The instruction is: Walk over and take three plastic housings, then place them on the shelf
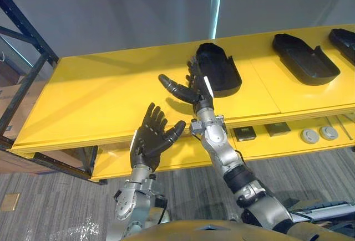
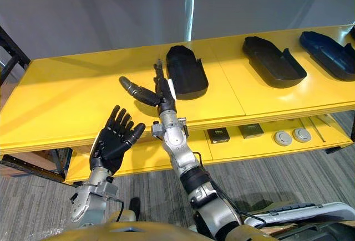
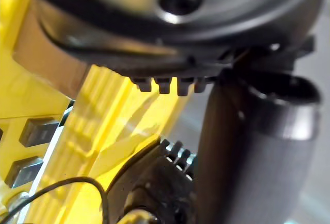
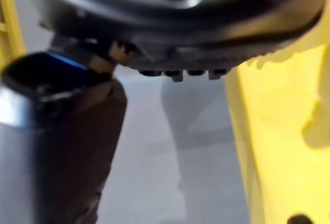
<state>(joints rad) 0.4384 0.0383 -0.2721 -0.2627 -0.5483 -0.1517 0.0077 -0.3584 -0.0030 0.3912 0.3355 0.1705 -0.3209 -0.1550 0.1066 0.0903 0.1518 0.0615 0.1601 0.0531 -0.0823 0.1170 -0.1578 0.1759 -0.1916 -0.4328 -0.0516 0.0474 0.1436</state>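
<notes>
Right hand (image 2: pixel 164 98) splayed beside black, shoe-shaped housing (image 2: pixel 187 72) — left hand (image 2: pixel 113 138) splayed too

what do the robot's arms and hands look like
The left arm and right arm are silver-grey with rounded joints and black bands. The left hand and right hand are dark and human-shaped, each with a white strip along one edge.

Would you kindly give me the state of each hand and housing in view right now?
left hand: open, raised before the shelf edge, holding nothing.
right hand: open, fingers straight beside the left housing.
left housing: lying on the top shelf, ungrasped.
middle housing: lying on the shelf, untouched.
right housing: lying on the shelf, untouched.
</notes>
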